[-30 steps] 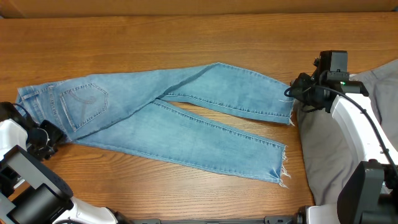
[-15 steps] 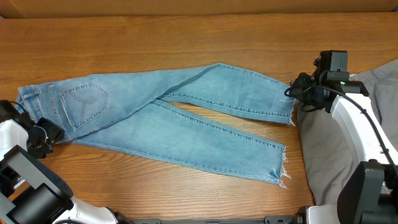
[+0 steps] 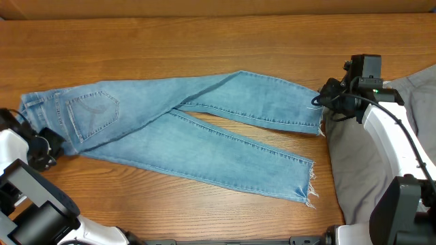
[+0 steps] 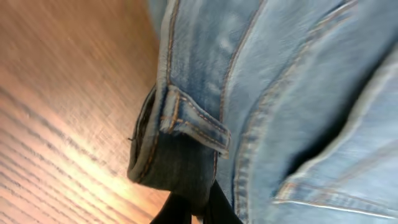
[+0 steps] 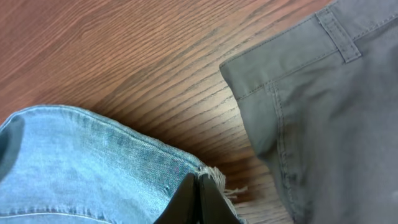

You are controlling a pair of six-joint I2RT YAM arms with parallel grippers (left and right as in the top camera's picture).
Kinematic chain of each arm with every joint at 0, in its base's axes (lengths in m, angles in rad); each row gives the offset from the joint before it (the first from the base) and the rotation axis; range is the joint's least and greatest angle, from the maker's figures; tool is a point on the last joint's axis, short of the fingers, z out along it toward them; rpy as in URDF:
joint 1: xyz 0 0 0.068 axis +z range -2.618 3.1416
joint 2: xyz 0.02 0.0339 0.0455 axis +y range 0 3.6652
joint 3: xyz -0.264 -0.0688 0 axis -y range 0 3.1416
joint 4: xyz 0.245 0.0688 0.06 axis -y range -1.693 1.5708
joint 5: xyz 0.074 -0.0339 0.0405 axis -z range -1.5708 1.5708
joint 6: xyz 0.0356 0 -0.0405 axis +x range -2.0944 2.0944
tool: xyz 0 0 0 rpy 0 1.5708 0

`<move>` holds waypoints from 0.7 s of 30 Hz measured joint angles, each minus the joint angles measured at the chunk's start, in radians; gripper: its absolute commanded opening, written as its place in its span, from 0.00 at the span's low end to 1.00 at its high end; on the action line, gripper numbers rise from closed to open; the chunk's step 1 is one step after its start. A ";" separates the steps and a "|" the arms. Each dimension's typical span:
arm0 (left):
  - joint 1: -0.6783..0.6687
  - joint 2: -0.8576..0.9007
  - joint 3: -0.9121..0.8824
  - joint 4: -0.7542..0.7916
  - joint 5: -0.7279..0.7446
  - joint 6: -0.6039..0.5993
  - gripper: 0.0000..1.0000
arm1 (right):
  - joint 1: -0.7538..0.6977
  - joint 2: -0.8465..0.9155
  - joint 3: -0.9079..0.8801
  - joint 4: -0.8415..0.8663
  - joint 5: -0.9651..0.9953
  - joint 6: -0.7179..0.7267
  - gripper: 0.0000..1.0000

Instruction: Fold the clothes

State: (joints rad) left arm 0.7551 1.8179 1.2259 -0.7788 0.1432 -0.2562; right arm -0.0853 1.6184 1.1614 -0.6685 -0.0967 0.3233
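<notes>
Light-blue jeans [image 3: 184, 129] lie spread on the wooden table, waistband at the left, two frayed legs fanning to the right. My left gripper [image 3: 41, 150] is shut on the jeans' waistband corner; in the left wrist view [image 4: 198, 208] the dark fingers pinch the folded band below a belt loop [image 4: 196, 121]. My right gripper [image 3: 320, 102] is shut on the frayed hem of the upper leg; in the right wrist view [image 5: 199, 196] the jaws are pressed together on the hem edge. Grey trousers [image 3: 402, 136] lie at the right, also in the right wrist view [image 5: 323, 93].
The lower jeans leg ends in a frayed hem [image 3: 310, 184] near the front edge. A tan wall strip [image 3: 218, 7] borders the table's far side. The right arm [image 3: 392, 143] rests over the grey trousers.
My left gripper has shifted slightly left and up with the waistband corner, pulling the jeans a little. The right gripper has not moved.
</notes>
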 measured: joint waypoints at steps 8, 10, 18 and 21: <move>0.000 0.000 0.279 -0.065 0.105 0.000 0.04 | 0.000 0.000 0.022 -0.026 0.001 -0.041 0.04; 0.000 0.000 0.334 -0.066 0.127 0.000 0.04 | 0.000 0.000 0.040 -0.028 0.000 -0.048 0.04; -0.001 0.000 0.459 -0.067 0.168 -0.001 0.04 | 0.000 -0.011 0.099 -0.129 0.000 -0.127 0.04; 0.000 0.000 0.466 -0.068 0.169 -0.008 0.04 | 0.000 -0.041 0.099 -0.200 0.000 -0.142 0.04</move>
State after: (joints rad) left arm 0.7555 1.8179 1.6920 -0.8463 0.3126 -0.2642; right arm -0.0853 1.5776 1.2606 -0.8684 -0.0967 0.1814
